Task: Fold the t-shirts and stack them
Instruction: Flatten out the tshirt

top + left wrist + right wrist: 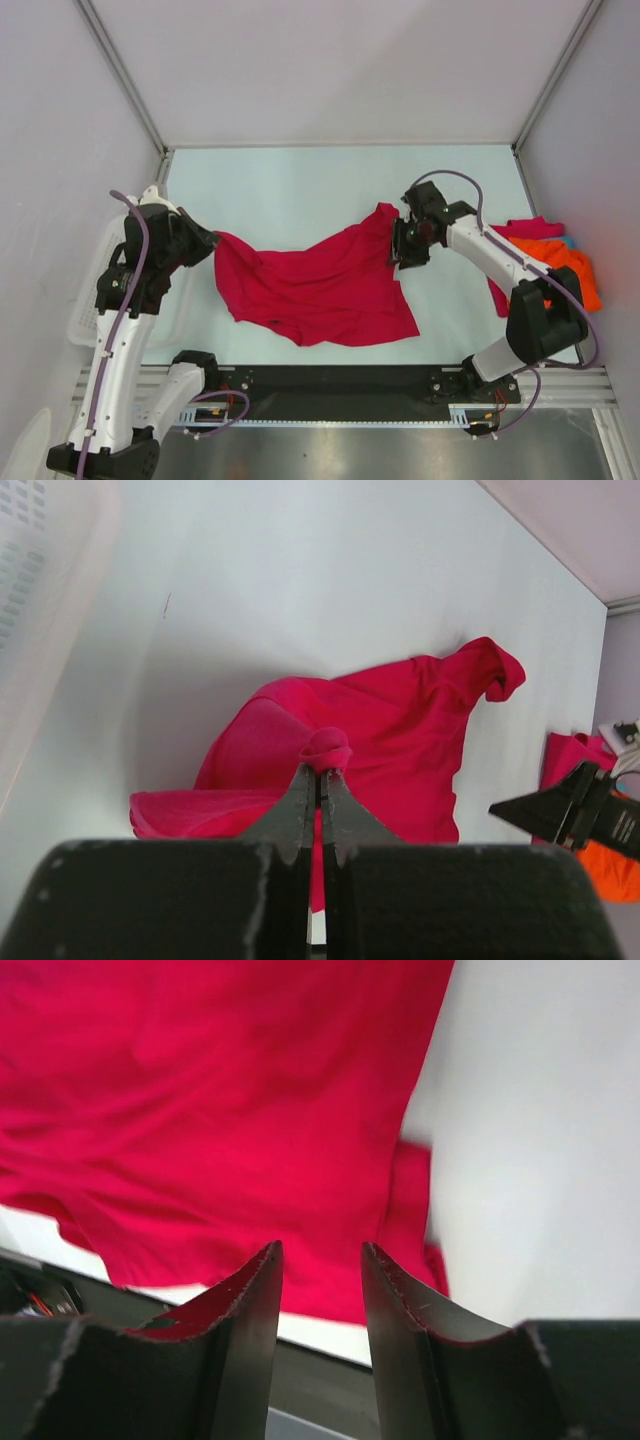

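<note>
Left end effector clenched on crimson t-shirt edge, right end effector released above opposite edge, table beyond

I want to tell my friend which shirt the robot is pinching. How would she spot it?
Look at the middle of the pale table. Spread out there lies the crimson red cloth t-shirt, one corner pinched by the left gripper. It lies alone, while the orange shirt and the magenta-pink shirt sit heaped at the table's right edge.

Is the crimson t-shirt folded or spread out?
Spread, not folded: the crimson t-shirt lies rumpled across the table, one edge pinched in the shut left pincer.
</note>
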